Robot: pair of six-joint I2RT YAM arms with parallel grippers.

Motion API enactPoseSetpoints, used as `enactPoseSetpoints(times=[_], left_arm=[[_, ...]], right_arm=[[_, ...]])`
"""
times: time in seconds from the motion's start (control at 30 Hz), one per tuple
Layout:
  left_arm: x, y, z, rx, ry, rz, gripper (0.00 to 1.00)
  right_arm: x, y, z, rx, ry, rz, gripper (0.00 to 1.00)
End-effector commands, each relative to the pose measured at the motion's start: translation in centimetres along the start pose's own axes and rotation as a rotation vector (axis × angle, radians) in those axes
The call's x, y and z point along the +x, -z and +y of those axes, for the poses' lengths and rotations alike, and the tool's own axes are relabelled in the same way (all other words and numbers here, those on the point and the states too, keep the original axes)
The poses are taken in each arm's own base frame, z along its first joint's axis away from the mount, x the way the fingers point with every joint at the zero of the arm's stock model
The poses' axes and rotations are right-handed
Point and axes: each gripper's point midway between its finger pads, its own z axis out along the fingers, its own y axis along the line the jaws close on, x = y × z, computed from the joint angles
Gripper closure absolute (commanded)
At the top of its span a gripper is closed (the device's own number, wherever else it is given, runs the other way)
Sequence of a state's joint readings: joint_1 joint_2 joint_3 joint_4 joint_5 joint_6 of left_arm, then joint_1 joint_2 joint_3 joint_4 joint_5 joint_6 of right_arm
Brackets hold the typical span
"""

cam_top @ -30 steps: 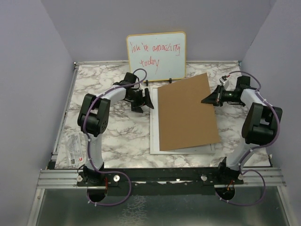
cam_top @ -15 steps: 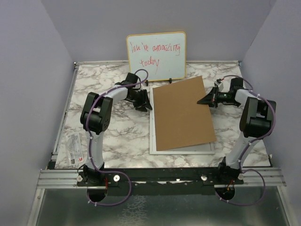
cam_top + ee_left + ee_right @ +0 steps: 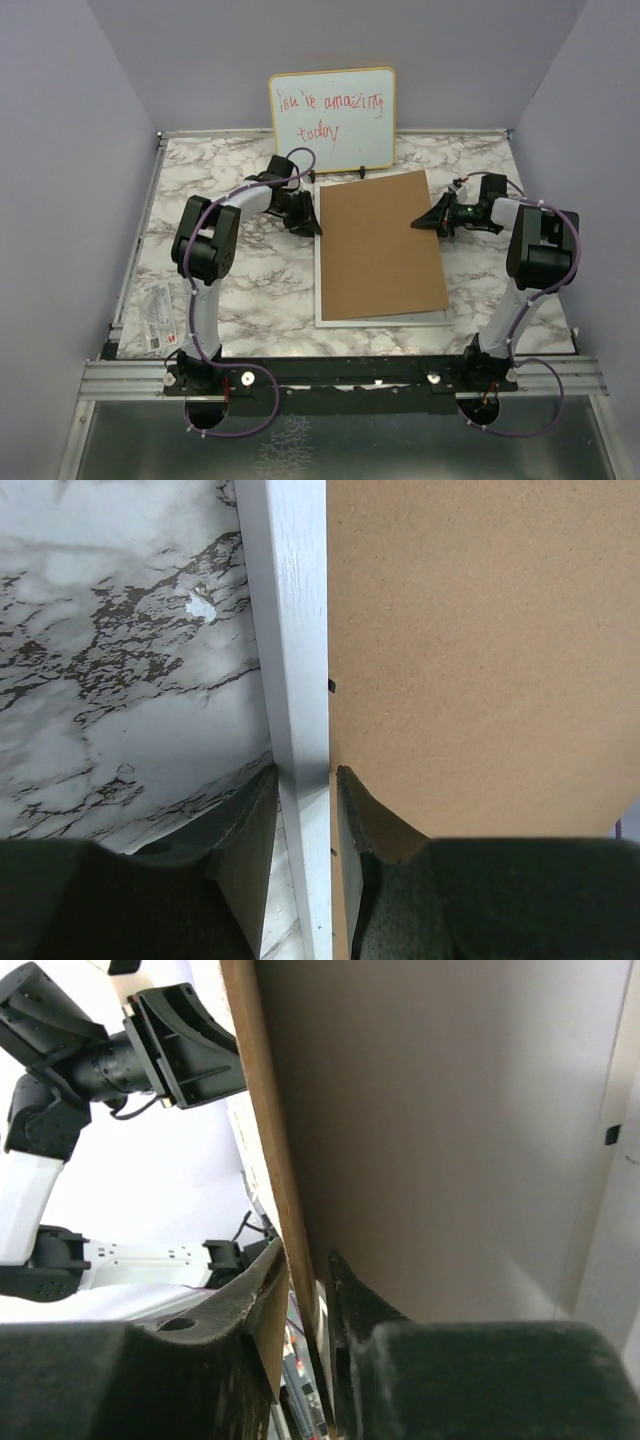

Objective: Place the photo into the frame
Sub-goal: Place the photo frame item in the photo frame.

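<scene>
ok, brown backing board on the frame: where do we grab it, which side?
Pinch the right long edge of the brown backing board, coming from the right. It is a thin flat sheet lying over the white-rimmed picture frame, so only an edge pinch works. The right wrist view shows that edge apparently raised off the frame, with the jaws of the right gripper straddling it.

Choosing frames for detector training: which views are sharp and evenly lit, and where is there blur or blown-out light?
Top view: evenly lit and sharp, backing board matte, no glare. Left wrist view: frame crisp, left pincer dark and blurred. Right wrist view: background washed out white, board face shadowed, right pincer near black.
</scene>
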State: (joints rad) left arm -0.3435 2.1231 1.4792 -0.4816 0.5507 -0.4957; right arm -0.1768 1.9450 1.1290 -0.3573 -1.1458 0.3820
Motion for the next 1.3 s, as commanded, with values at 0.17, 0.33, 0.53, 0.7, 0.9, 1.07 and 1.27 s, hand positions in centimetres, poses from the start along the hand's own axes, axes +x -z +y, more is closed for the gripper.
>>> enactPoseSetpoints(times=[0.17, 0.33, 0.53, 0.7, 0.9, 1.07, 1.27], left_arm=[[1.5, -2.0, 2.9, -0.102, 0.009, 0.036, 0.65], [1.2, -1.7, 2.5, -0.098, 0.009, 0.024, 0.62], [1.1, -1.3, 2.4, -0.099, 0.009, 0.022, 0.57], [1.2, -0.9, 2.4, -0.108, 0.007, 0.018, 0.51], [0.9, -0.4, 2.2, -0.108, 0.007, 0.012, 0.43], [1.0, -0.3, 2.3, -0.114, 0.005, 0.012, 0.35], [1.1, -0.1, 2.5, -0.125, 0.001, 0.010, 0.23]], right_arm=[[-0.6, 0.3, 0.1, 0.099, 0.043, -0.005, 0.50], [-1.1, 0.7, -0.6, 0.179, 0.053, -0.024, 0.37], [-2.2, 1.4, -0.2, 0.238, 0.084, -0.048, 0.35], [-2.0, 2.5, -1.1, 0.352, 0.105, -0.054, 0.33], [-2.9, 3.9, -1.6, 0.470, 0.126, -0.116, 0.31], [-3.6, 5.5, -2.8, 0.611, 0.127, -0.191, 0.30], [-3.4, 6.3, -4.4, 0.689, 0.104, -0.241, 0.27]])
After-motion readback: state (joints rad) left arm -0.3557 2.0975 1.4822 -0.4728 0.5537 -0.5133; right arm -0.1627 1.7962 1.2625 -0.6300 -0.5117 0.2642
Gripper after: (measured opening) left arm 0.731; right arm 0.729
